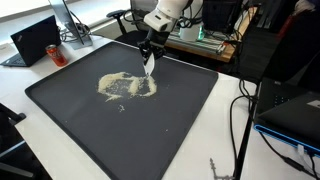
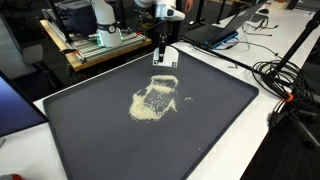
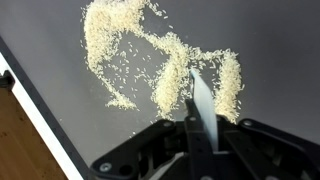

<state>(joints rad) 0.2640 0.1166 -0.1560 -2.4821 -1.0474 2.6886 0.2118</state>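
Looks like an office lab: open laptop well off to the side of the pincer, office chair behind it, wooden bench stacked with electronics beyond, cables sprawling across the white desk nearby.

The tray has an even, matt black surface, and the pale grains lying on it look dry and dull, like rice. The white blade is smooth with a faint sheen, probably thin plastic, though the wrist view is too soft to be sure. The gripper looks like matt black plastic, and the bench top beside the tray is brown wood.
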